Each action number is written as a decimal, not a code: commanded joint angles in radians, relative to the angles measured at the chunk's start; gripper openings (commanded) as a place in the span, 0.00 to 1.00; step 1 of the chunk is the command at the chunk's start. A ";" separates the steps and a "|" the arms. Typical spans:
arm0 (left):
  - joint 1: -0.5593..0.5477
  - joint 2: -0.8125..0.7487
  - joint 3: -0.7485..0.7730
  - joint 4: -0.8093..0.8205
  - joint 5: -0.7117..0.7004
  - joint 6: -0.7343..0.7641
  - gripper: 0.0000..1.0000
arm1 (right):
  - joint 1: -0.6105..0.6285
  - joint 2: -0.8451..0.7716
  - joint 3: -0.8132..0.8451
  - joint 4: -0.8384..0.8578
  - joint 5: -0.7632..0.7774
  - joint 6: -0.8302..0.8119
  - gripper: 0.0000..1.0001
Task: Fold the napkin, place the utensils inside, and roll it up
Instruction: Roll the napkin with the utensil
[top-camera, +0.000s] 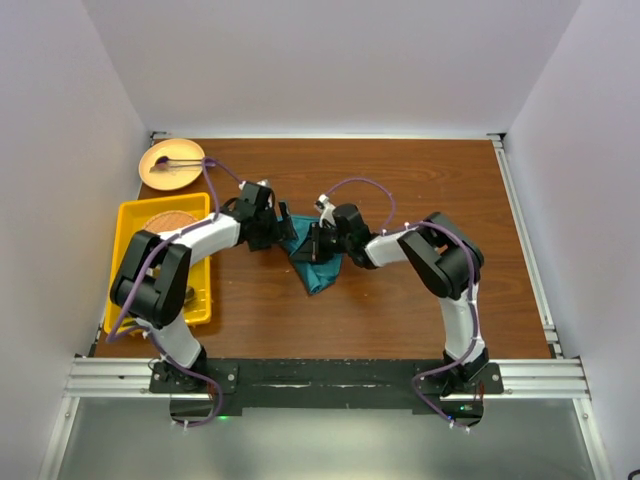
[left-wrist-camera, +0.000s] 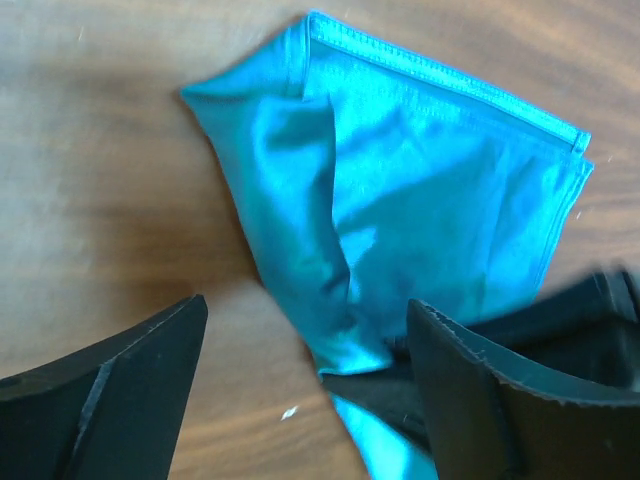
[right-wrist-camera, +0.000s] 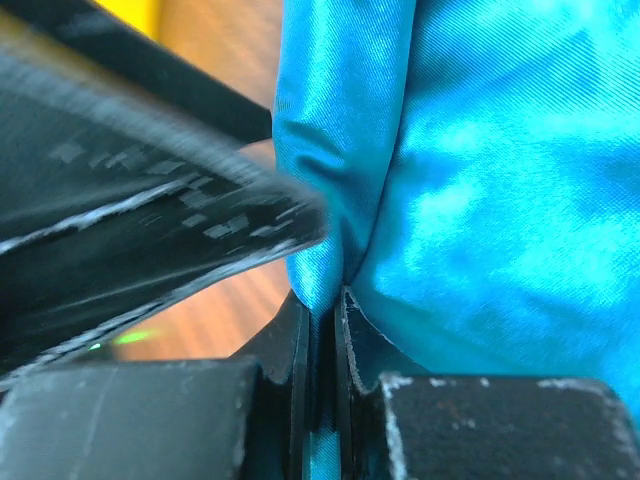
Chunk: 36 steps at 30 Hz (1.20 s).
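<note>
The teal napkin (top-camera: 314, 262) lies bunched at the middle of the wooden table between my two grippers. In the left wrist view the napkin (left-wrist-camera: 420, 190) is folded and creased, with a hemmed edge at the top. My left gripper (left-wrist-camera: 305, 385) is open, its jaws wide apart just over the napkin's back-left corner. My right gripper (right-wrist-camera: 325, 330) is shut on a fold of the napkin (right-wrist-camera: 500, 200), cloth pinched between its jaws. In the top view the left gripper (top-camera: 275, 228) and right gripper (top-camera: 318, 240) sit close together. The utensils are on the plate at the back left.
A yellow tray (top-camera: 135, 225) holding a round brown object stands at the left edge. A tan plate (top-camera: 160, 172) with thin dark-ended utensils lies at the back left. Metal rails run along the right and near table edges.
</note>
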<state>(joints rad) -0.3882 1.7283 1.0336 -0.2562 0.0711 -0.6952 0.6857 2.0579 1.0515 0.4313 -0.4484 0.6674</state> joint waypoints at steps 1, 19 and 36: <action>0.003 -0.052 -0.053 0.027 -0.001 0.020 0.88 | -0.032 0.129 -0.097 0.282 -0.291 0.271 0.00; -0.006 0.192 0.049 -0.069 -0.152 -0.049 0.16 | -0.087 0.203 -0.174 0.598 -0.374 0.514 0.00; -0.038 0.226 0.072 -0.094 -0.099 0.011 0.00 | 0.156 -0.102 0.255 -0.692 0.422 -0.387 0.70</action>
<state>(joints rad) -0.4023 1.8709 1.1328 -0.2409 -0.0238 -0.7120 0.7837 1.9717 1.2385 -0.0185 -0.2703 0.4358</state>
